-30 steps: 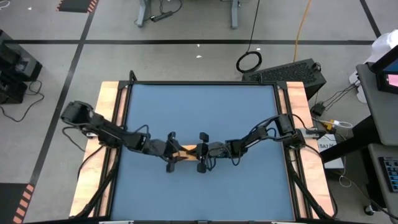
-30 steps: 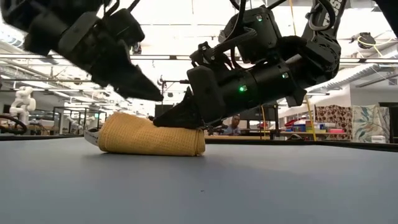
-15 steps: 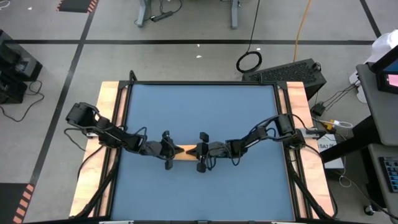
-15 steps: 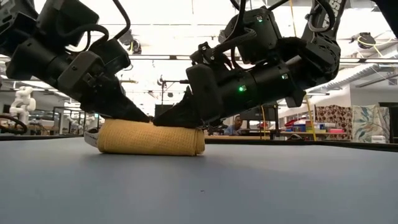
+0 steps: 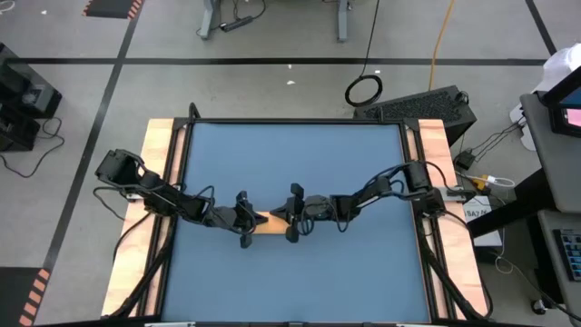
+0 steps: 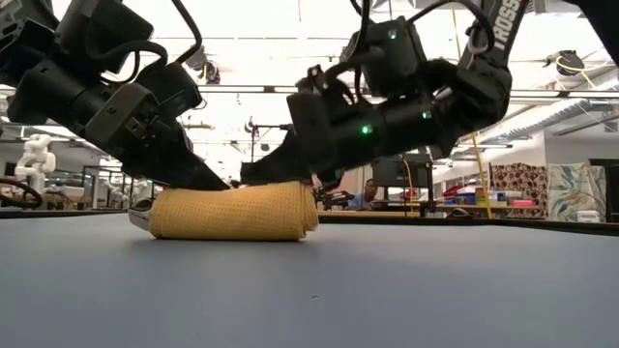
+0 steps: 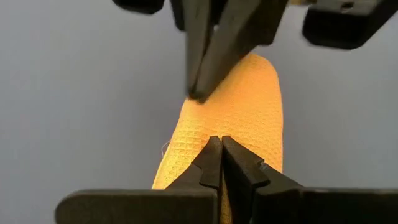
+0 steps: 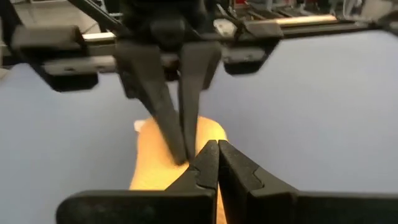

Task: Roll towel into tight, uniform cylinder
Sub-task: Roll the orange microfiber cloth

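The towel (image 5: 268, 222) is an orange-yellow roll lying on its side in the middle of the blue table (image 5: 290, 163). It runs left to right in the low view (image 6: 232, 213), and a small pale tag (image 6: 140, 209) shows at its left end. My left gripper (image 6: 226, 184) comes in from the table's left, shut, with its tips on the roll's top. My right gripper (image 6: 248, 178) comes in from the right, also shut, and its tips nearly meet the left ones over the roll. My left gripper presses its shut fingertips (image 7: 217, 146) down on the top of the roll (image 7: 205, 127), about midway along it. The fingers slant down from the table's left and lie along the roll, which rests on the table. My right gripper lays its shut fingers (image 7: 200, 87) on the roll's top (image 6: 276, 188), slanting down from the table's right and lying along it. Whether any cloth is caught between the fingers does not show. The roll stays on the table under them.
Bare blue table lies all round the roll, bounded by wooden side rails (image 5: 162, 182) on the left and right. Beyond the far edge the low view shows the room, with a person (image 6: 366, 193) in the distance.
My left gripper has come down from above the roll onto its top, shifting a little toward the table's left. My right gripper has risen slightly and moved a little toward the far edge and the left. The roll's right end now stands higher.
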